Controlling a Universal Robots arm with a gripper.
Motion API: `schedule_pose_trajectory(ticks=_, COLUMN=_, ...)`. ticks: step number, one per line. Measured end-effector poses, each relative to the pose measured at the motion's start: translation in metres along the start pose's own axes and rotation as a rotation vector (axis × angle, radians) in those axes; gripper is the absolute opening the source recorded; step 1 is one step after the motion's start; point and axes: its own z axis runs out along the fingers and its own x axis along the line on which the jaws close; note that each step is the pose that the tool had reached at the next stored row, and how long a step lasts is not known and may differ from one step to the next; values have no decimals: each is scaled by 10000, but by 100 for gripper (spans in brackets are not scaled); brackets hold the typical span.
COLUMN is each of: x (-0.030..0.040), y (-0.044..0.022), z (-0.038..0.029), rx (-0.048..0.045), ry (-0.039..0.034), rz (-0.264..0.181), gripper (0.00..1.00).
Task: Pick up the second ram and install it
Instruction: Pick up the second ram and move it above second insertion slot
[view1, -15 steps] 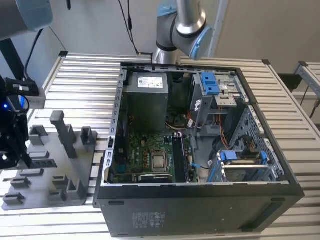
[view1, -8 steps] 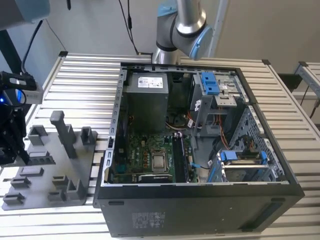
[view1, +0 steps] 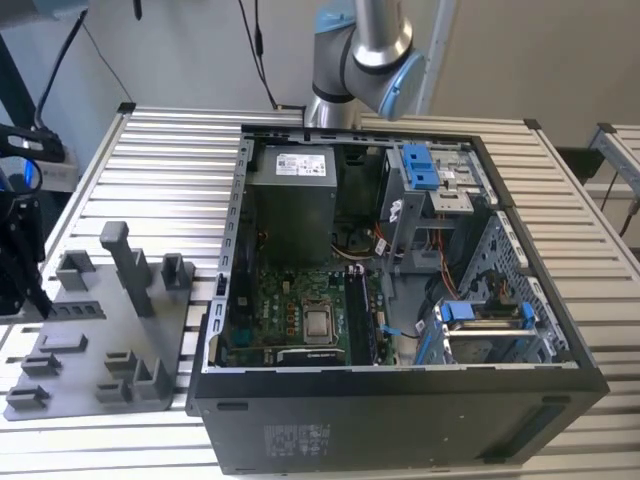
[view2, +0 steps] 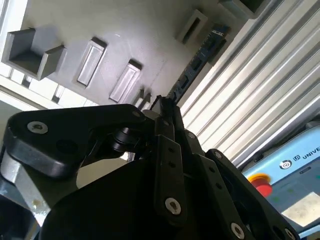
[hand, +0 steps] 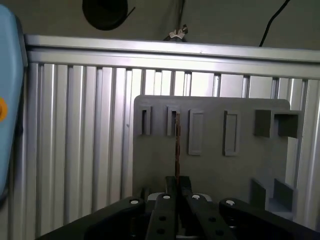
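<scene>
In both wrist views the second ram (hand: 176, 145) (view2: 197, 57) is a thin dark board seen edge-on in the first and with its face showing at a slant in the second, running out from between my black fingertips. My gripper (hand: 176, 182) (view2: 163, 104) is shut on its near end. The board's far end lies over a narrow slot of the grey tray (hand: 215, 170) (view2: 125, 30); I cannot tell whether it still sits in that slot. In the exterior view my gripper (view1: 35, 298) hangs over the tray (view1: 100, 345) at the far left, well away from the open computer case (view1: 400, 400).
The case lies open on the slatted aluminium table (view1: 170, 150), with the green motherboard (view1: 290, 320) and blue drive brackets (view1: 420, 165) inside. Upright grey blocks (view1: 128, 265) stand on the tray. A light blue pendant (view2: 295, 170) with a red button lies beside the table.
</scene>
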Motion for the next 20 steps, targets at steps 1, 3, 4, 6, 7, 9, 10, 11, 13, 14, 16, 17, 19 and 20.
schedule_pose_trajectory(ticks=1, x=0, y=0, z=-26, rx=0, ry=-1, rz=0, gripper=14)
schedule_pose_trajectory(ticks=3, x=0, y=0, z=-64, rx=0, ry=0, rz=0, gripper=14)
schedule_pose_trajectory(ticks=4, x=1, y=0, z=-80, rx=0, ry=0, rz=0, gripper=14)
schedule_pose_trajectory(ticks=6, x=1, y=0, z=-103, rx=1, ry=0, rz=6, gripper=14)
schedule_pose_trajectory(ticks=7, x=1, y=0, z=-116, rx=0, ry=0, rz=13, gripper=14)
schedule_pose_trajectory(ticks=9, x=1, y=0, z=-144, rx=-1, ry=0, rz=24, gripper=14)
schedule_pose_trajectory(ticks=10, x=1, y=1, z=-159, rx=-1, ry=0, rz=28, gripper=14)
schedule_pose_trajectory(ticks=11, x=1, y=0, z=-173, rx=0, ry=-1, rz=31, gripper=14)
schedule_pose_trajectory(ticks=13, x=1, y=1, z=-202, rx=-1, ry=0, rz=37, gripper=14)
schedule_pose_trajectory(ticks=14, x=1, y=1, z=-217, rx=-1, ry=0, rz=40, gripper=14)
schedule_pose_trajectory(ticks=16, x=1, y=1, z=-252, rx=0, ry=0, rz=44, gripper=14)
schedule_pose_trajectory(ticks=17, x=1, y=1, z=-269, rx=-1, ry=0, rz=45, gripper=14)
schedule_pose_trajectory(ticks=19, x=1, y=1, z=-302, rx=0, ry=0, rz=49, gripper=14)
schedule_pose_trajectory(ticks=20, x=1, y=2, z=-321, rx=0, ry=0, rz=50, gripper=14)
